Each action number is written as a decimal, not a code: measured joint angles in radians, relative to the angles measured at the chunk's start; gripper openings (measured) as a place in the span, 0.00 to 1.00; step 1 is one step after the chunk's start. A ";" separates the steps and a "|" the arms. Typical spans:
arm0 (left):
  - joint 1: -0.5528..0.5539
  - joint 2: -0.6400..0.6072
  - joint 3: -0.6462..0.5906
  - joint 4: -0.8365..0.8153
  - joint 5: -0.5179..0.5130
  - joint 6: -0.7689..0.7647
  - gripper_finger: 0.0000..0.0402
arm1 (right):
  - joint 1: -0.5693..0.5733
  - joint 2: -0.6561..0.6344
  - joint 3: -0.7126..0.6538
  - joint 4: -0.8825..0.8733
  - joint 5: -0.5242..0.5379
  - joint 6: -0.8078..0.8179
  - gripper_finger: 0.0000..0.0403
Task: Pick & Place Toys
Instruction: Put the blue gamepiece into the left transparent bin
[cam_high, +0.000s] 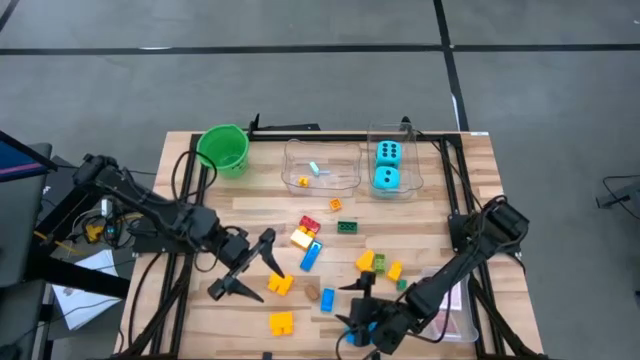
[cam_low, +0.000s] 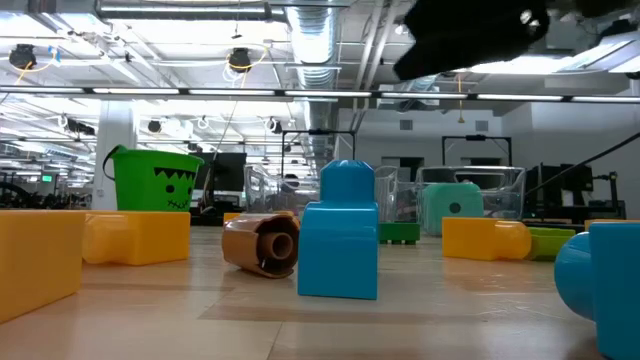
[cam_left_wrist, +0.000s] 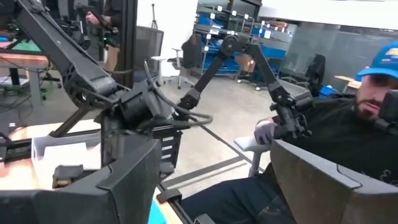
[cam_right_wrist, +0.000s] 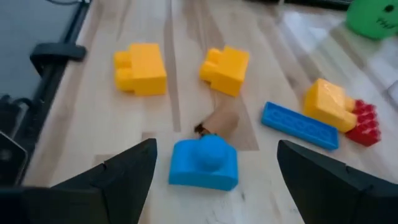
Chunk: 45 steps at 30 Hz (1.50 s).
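One small blue block (cam_right_wrist: 204, 163) stands on the table (cam_right_wrist: 93, 130) directly ahead of the right gripper (cam_right_wrist: 214, 171), centred between its wide-open fingers; the left gripper (cam_high: 243, 268), also open, hovers farther off.

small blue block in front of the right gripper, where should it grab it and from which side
Grip the small blue block across its flat side walls, below the round stud, coming straight on from the right gripper, whose open fingers already flank it. It stands upright; the brown cylinder just behind argues against overshooting.
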<state>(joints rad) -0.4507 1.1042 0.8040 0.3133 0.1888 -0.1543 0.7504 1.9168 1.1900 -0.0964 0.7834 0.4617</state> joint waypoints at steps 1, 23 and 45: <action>-0.010 0.000 0.000 0.000 -0.010 0.000 0.74 | -0.004 0.011 0.000 0.007 -0.003 -0.008 0.81; -0.089 0.000 0.000 0.001 -0.137 0.026 0.74 | -0.101 0.146 -0.001 0.202 -0.134 -0.051 0.77; -0.089 0.000 0.000 0.001 -0.137 0.026 0.74 | -0.117 0.145 0.000 0.165 -0.182 0.003 0.31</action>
<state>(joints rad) -0.5396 1.1042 0.8040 0.3145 0.0517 -0.1281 0.6334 2.0617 1.1900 0.0681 0.6018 0.4644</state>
